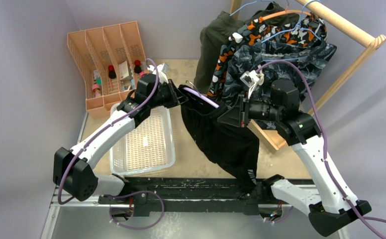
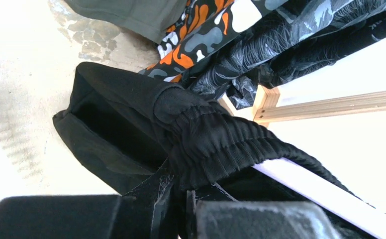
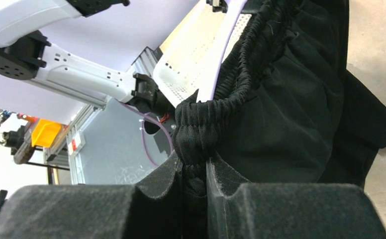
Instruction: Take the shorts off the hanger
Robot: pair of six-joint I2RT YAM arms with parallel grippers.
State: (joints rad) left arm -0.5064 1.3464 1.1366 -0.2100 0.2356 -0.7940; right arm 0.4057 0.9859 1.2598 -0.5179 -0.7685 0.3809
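Observation:
The plain black shorts [image 1: 226, 137] are stretched between my two grippers over the table, legs drooping toward the near edge. A lavender hanger [image 1: 201, 97] still sits inside their waistband [image 2: 216, 139]. My left gripper [image 1: 183, 95] is shut on the waistband's left end [image 2: 188, 191]. My right gripper [image 1: 232, 113] is shut on the bunched elastic at the right end [image 3: 196, 174]. The hanger's bar [image 3: 226, 45] runs along the waistband. Behind, olive green shorts [image 1: 215, 35], orange camouflage shorts [image 1: 250, 34] and dark blue-grey camouflage shorts [image 1: 295, 52] hang on the rack.
A wooden clothes rack [image 1: 352, 31] stands at the back right, its base frame [image 2: 330, 104] on the table. A clear perforated basket [image 1: 144, 142] lies under the left arm. A peach divider organiser [image 1: 106, 55] with small bottles stands at the back left.

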